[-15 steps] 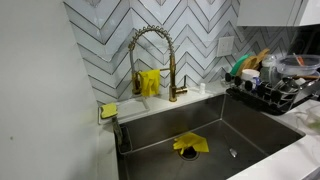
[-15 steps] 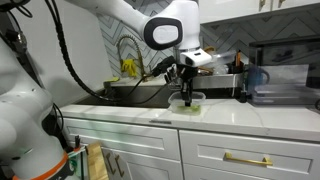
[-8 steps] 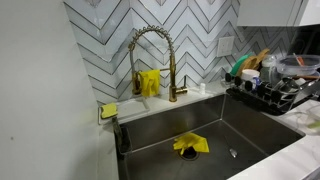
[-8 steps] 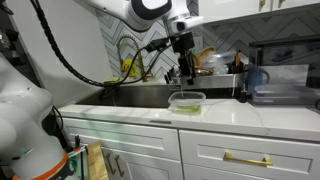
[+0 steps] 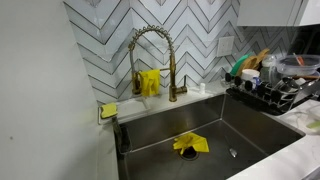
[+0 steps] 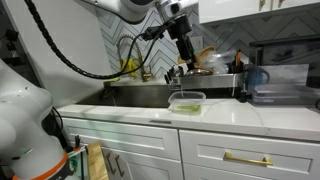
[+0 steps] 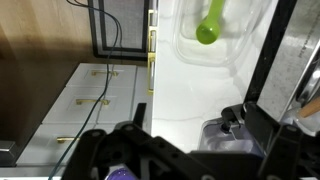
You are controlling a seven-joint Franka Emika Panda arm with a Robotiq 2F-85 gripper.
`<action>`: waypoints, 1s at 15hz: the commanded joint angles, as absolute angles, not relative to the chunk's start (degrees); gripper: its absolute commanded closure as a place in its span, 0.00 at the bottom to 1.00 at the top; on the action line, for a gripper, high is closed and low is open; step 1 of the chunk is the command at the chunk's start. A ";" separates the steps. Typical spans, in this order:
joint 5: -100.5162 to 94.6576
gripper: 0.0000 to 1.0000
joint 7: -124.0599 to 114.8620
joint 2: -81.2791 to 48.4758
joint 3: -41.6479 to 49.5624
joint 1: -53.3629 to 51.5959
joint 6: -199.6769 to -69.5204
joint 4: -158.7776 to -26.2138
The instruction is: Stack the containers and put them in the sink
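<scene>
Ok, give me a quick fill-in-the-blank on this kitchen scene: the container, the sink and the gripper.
1. The clear container sits on the white ___, outside the sink.
2. The piece inside it is ___.
3. The cloth lying in the sink is ___.
4. The gripper hangs ___ the container, touching nothing.
Missing words: counter, green, yellow, above.
</scene>
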State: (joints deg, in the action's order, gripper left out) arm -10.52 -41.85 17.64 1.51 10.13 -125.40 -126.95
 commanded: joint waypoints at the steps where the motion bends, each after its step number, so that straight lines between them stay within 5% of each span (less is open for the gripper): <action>1: -11.80 0.00 -40.71 17.44 0.85 10.24 -127.63 -125.07; 15: -16.33 0.00 -39.90 -2.41 -0.58 5.70 -136.47 -105.82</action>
State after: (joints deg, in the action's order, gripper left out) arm -17.01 -40.84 1.67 -1.44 7.90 -134.58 -109.32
